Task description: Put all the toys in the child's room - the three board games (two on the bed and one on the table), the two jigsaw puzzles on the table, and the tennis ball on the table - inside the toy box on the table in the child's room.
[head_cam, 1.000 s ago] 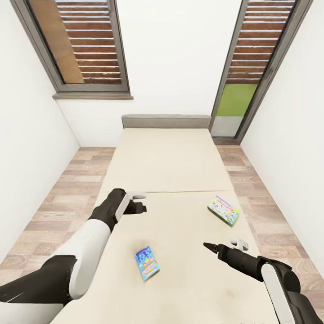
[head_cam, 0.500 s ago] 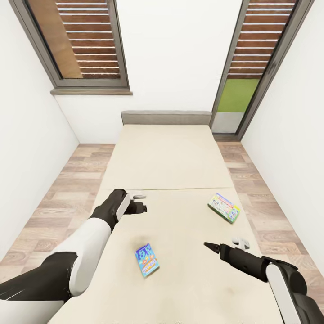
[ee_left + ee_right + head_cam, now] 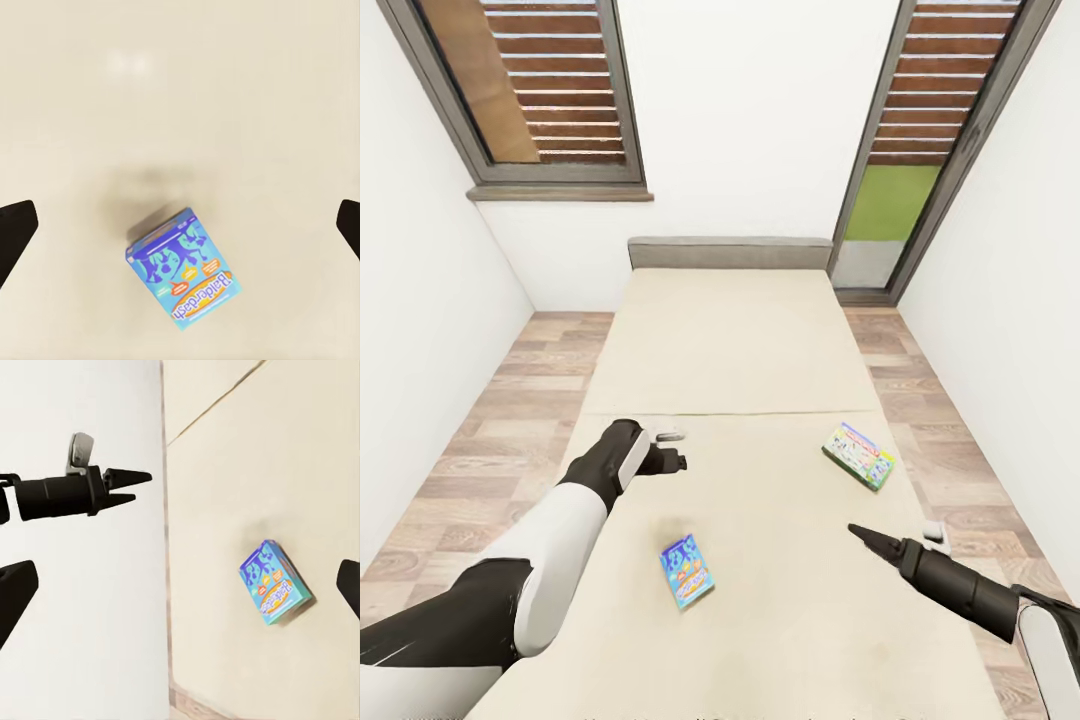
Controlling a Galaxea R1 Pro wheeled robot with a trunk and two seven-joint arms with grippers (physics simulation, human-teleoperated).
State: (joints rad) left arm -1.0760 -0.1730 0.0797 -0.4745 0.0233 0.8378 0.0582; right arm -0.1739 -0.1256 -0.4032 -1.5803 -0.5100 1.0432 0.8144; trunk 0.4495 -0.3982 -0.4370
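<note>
Two board games lie on the cream bed (image 3: 730, 350). A blue board game (image 3: 686, 572) sits near the front, and it also appears under my left wrist (image 3: 180, 281) and in the right wrist view (image 3: 274, 582). A white, green-edged board game (image 3: 858, 456) lies toward the bed's right edge. My left gripper (image 3: 678, 460) (image 3: 186, 219) (image 3: 133, 486) hovers open above the mattress, just beyond the blue box. My right gripper (image 3: 857, 531) (image 3: 186, 585) hangs open over the bed's front right, in front of the white box and to the right of the blue one. The table, toy box, jigsaw puzzles and tennis ball are out of view.
Wood plank floor (image 3: 490, 440) runs along both sides of the bed, with white walls close on either side. A grey headboard (image 3: 730, 252) stands at the far end. A window (image 3: 530, 90) is at back left and a glazed door (image 3: 905, 150) at back right.
My right gripper has swung to the right, toward the bed's right edge. The head view has shifted slightly. The left arm and both boxes stay put.
</note>
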